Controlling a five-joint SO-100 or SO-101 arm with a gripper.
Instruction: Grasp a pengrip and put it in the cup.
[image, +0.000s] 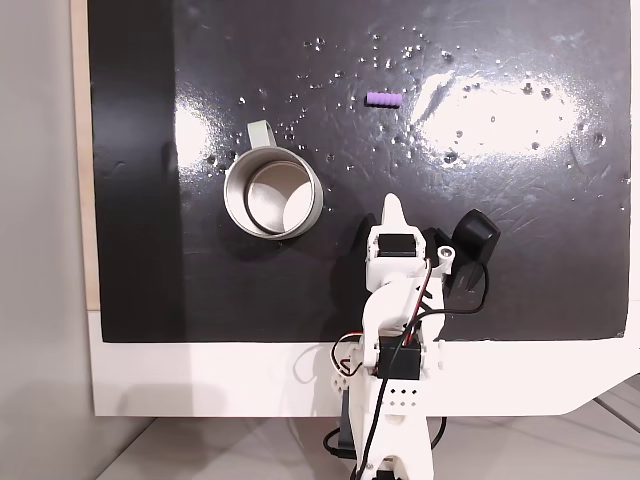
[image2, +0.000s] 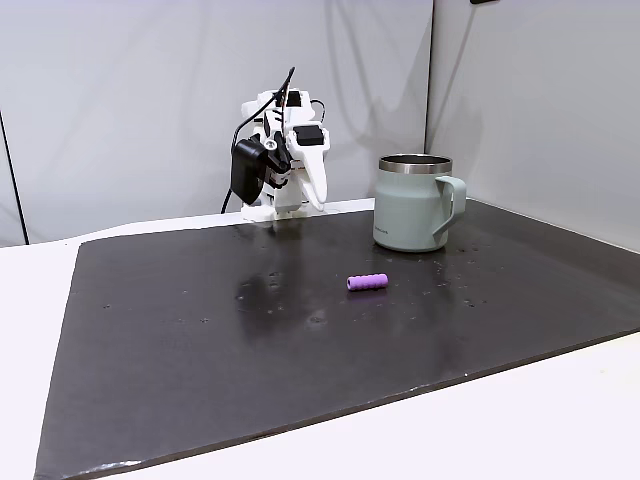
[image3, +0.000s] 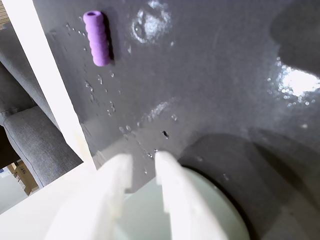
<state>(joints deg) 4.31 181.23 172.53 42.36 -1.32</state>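
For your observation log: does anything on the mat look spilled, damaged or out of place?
Yes: small droplets or specks scattered across the black mat, mostly near the pengrip. The cup stands upright and looks undamaged.

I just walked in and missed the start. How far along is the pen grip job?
Nothing looks done yet. The purple pen grip lies alone on the black mat, apart from the mug. The gripper holds nothing; its fingers stand slightly apart, back near the arm's base. Everything is left: reach the grip, grasp it, carry it over and drop it in the mug.
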